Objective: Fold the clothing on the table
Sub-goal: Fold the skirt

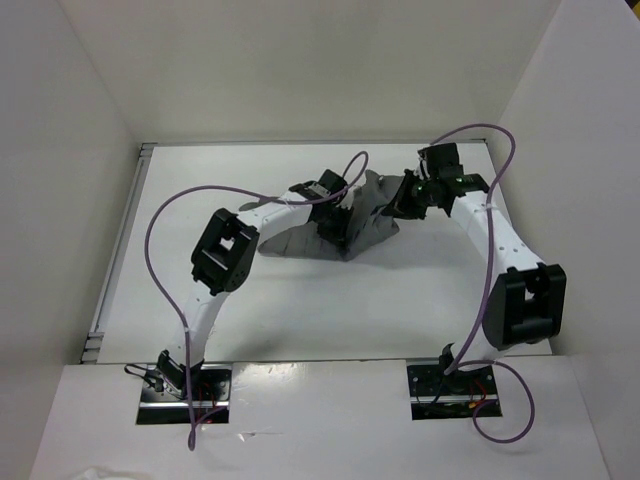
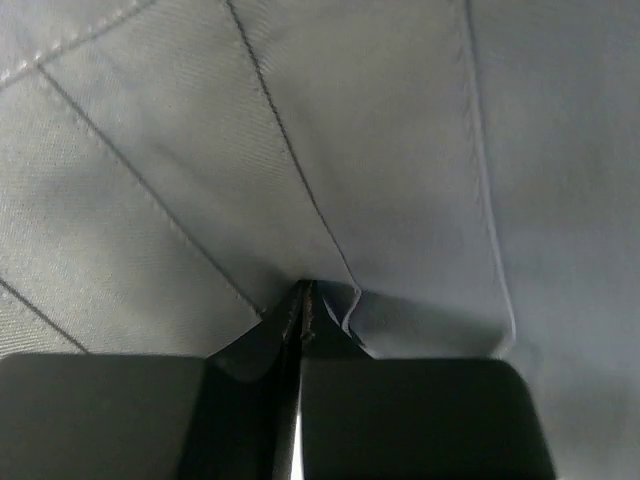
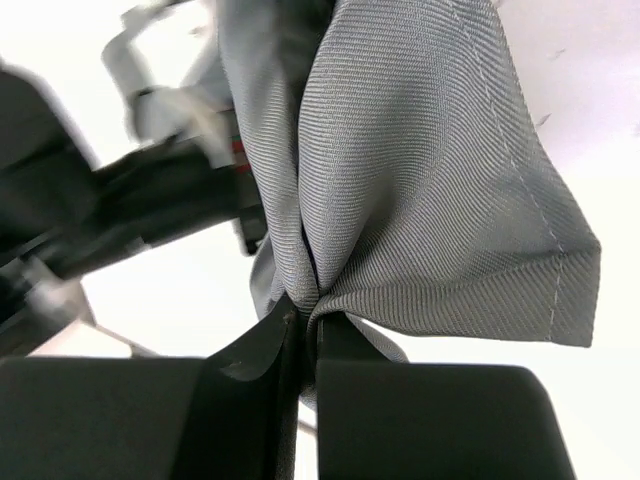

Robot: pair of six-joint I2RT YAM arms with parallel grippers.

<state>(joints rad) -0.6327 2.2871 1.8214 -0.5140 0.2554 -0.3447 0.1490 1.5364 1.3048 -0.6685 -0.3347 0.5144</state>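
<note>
One dark grey pleated skirt [image 1: 362, 228] lies bunched toward the far side of the white table [image 1: 300, 310], held up between the two arms. Left gripper [image 2: 302, 312] is clamped tight on a pinch of its fabric. Right gripper [image 3: 305, 318] is pinched on a gathered fold beside a stitched hem corner.

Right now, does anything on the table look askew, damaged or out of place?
Nothing damaged or spilled. The skirt is bunched and creased rather than flat, but only because both grippers pinch it: the left gripper on a fold, the right gripper on gathered fabric by a stitched corner.
</note>
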